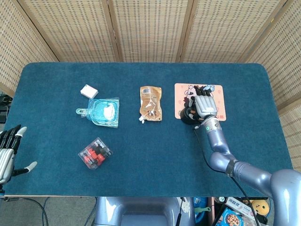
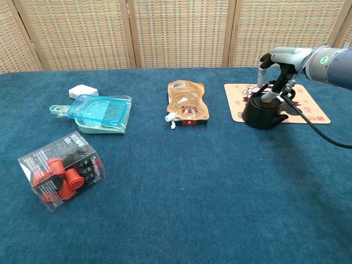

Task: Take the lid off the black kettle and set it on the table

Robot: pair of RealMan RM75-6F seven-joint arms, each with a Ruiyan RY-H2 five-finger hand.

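Kettle (image 2: 264, 111) sitting on the mat (image 2: 311, 113), lid (image 2: 267, 98) on top, beneath the right hand (image 2: 275, 66). Fingers reaching down at the lid; whether closed on it, cannot tell. Best pinched at the knob, lifted straight up clear of the handle. Left hand (image 1: 7, 150) far from the kettle, open, empty.

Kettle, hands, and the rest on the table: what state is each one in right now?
black kettle: upright on the mat, top hidden by the right hand.
lid: cannot tell if gripped.
right hand: down over the kettle top.
left hand: open, at the table's near edge.
brown pouch: lying flat, spout capped.
clear box of red caps: closed, tilted.
blue dustpan set: packaged, flat.
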